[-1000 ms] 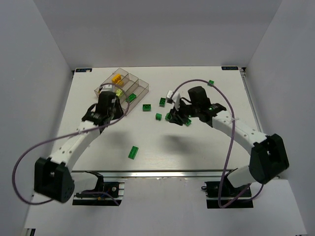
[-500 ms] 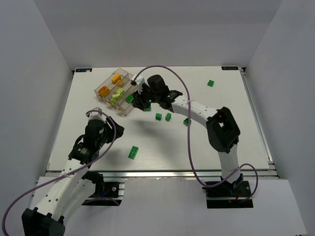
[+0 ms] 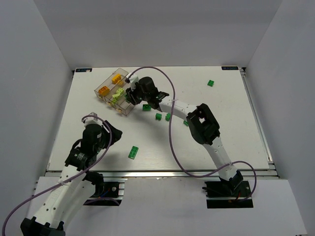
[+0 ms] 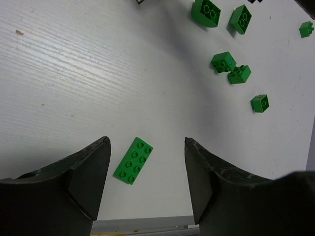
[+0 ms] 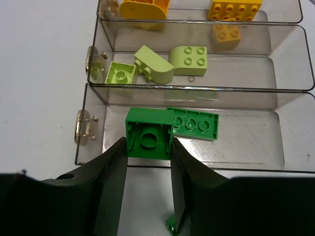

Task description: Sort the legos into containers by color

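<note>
The clear three-compartment tray (image 3: 127,74) stands at the back left. My right gripper (image 3: 131,96) is over it, shut on a dark green brick (image 5: 148,139) held underside-up above the near compartment (image 5: 246,147), where a flat dark green brick (image 5: 197,124) lies. The adjoining compartment holds lime bricks (image 5: 152,64). Beyond those lie yellow and orange bricks (image 5: 234,10). My left gripper (image 3: 111,132) is open and empty above the table, a long dark green brick (image 4: 133,160) below its jaws.
Several loose dark green bricks lie mid-table (image 3: 158,116), one next to the tray (image 3: 146,107), one at the back right (image 3: 210,82). The long brick (image 3: 133,152) lies near the front edge. White walls enclose the table.
My right arm has swung from mid-table over to the tray, carrying the dark green brick. My left arm has pulled back from the tray toward the near left.
</note>
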{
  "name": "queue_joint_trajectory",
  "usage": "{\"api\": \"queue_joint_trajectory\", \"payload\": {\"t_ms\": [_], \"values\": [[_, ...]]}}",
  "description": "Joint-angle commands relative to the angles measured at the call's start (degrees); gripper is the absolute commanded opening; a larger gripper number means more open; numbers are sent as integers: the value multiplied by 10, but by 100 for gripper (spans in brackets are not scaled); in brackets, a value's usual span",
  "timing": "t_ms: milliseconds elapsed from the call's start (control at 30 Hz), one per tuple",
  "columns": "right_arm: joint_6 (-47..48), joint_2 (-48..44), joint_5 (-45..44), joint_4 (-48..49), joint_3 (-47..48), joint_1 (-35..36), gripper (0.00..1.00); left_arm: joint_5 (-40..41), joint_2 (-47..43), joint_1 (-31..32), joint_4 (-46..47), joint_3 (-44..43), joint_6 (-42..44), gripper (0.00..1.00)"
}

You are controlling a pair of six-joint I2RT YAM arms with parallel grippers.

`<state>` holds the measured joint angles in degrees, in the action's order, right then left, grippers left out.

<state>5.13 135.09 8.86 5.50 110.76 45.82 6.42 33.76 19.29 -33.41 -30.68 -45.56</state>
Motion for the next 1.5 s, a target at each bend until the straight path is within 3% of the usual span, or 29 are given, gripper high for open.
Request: {"api": "queue_joint_trajectory", "payload": {"t_ms": [0,67,433,500,567,667,733,833,933,1033,1200,1467], "values": [[14,8,-24,58,28,1,14,5,-9,-1,-23,-1,-21,71],[23,14,-26,62,26,1,30,-2,-5,-1,-21,-3,-23,75],[74,-12,-18,61,23,-9,73,-18,91,-1,-36,-22,-19,83],[95,-42,-7,51,14,-13,89,-18,126,6,-44,-30,-19,88],[117,-67,40,15,2,-28,90,-5,144,30,-45,-43,-22,98],[132,-121,179,-50,-15,-63,89,32,186,80,-49,-71,-23,98],[147,-182,288,-54,-75,-93,82,46,232,110,-50,-94,-18,98],[187,-264,363,-78,-142,-122,70,62,305,178,-53,-116,-15,98],[232,-339,389,-120,-225,-144,61,95,379,214,-82,-155,-15,98],[248,-413,397,-138,-316,-167,58,127,426,251,-115,-193,-11,98],[263,-531,389,-152,-452,-187,61,160,494,278,-141,-235,6,98],[241,-636,390,-160,-554,-199,62,162,539,279,-108,-245,43,97]]}}
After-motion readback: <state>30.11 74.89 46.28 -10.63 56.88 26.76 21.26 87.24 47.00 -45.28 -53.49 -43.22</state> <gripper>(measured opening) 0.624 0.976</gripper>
